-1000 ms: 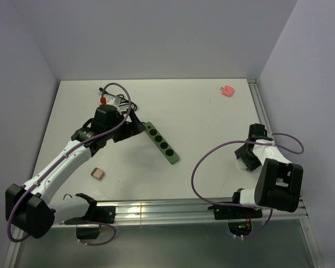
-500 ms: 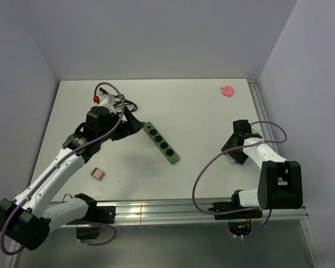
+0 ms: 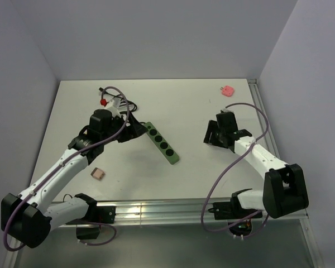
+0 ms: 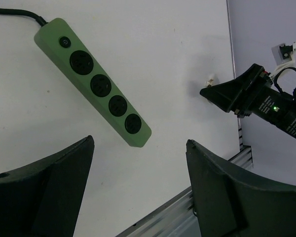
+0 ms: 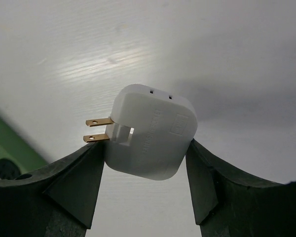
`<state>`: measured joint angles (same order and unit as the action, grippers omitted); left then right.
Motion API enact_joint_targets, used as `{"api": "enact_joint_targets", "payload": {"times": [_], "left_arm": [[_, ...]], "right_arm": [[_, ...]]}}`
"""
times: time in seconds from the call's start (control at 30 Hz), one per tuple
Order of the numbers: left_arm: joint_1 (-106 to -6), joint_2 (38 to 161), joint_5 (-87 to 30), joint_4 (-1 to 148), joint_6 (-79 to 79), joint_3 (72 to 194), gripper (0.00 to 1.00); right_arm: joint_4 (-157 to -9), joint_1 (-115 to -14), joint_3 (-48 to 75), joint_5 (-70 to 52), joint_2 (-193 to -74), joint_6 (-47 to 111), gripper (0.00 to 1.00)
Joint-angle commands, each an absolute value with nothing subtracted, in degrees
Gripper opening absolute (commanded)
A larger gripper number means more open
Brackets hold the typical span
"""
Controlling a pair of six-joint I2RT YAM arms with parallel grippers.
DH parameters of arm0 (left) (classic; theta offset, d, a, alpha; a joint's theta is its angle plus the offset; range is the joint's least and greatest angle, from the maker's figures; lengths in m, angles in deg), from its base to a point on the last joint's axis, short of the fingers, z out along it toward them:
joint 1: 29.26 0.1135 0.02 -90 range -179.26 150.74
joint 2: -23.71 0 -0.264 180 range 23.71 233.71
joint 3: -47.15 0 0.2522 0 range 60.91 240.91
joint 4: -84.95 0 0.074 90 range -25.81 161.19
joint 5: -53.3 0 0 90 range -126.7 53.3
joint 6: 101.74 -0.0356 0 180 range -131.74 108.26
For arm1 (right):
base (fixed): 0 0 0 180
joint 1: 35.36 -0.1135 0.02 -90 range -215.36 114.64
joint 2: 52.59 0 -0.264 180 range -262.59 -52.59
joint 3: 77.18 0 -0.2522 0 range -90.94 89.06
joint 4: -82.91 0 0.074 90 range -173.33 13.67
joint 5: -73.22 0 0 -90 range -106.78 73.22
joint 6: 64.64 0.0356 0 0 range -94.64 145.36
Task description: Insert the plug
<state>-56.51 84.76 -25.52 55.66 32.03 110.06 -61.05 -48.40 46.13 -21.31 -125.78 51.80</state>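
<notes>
A white two-prong plug [image 5: 153,133] is pinched between the fingers of my right gripper [image 5: 145,144], brass prongs pointing left, just above the white table. From above, that right gripper [image 3: 212,134] hangs right of the green power strip [image 3: 162,143], a clear gap apart; the plug itself is hidden there. The strip [image 4: 101,86] lies diagonally, with several round black sockets and a switch at its corded end. My left gripper [image 3: 135,129] hovers at the strip's upper left end, open, with nothing between its fingers [image 4: 64,177].
A pink piece [image 3: 228,90] lies at the far right corner. A small brown block [image 3: 97,173] sits near the left arm. The strip's black cord [image 3: 123,104] coils at the back left. An aluminium rail [image 3: 173,209] runs along the near edge.
My right arm has swung left and away from the right edge toward the strip, carrying the plug. The left gripper has shifted slightly and its jaws have narrowed a little.
</notes>
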Motion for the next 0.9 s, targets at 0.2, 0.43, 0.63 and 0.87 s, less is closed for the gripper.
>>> {"api": "enact_joint_targets", "payload": {"times": [0.2, 0.43, 0.63, 0.87], "left_arm": [[-56.2, 90.4, -15.6, 59.6, 28.7, 115.0, 0.79], [-55.0, 93.0, -2.0, 60.9, 28.9, 116.7, 0.77], [-55.0, 92.8, 4.4, 61.4, 26.9, 116.3, 0.75], [-55.7, 93.7, 10.2, 64.4, 28.3, 112.9, 0.75]], "right_arm": [[-71.0, -61.0, 45.8, -6.3, -119.8, 42.2, 0.13], [-78.0, -69.0, 49.5, 2.7, -110.8, 37.0, 0.14], [-76.9, -76.5, 47.8, 4.6, -111.9, 34.2, 0.14], [-77.7, -82.5, 46.5, 1.8, -112.0, 33.1, 0.14]]}}
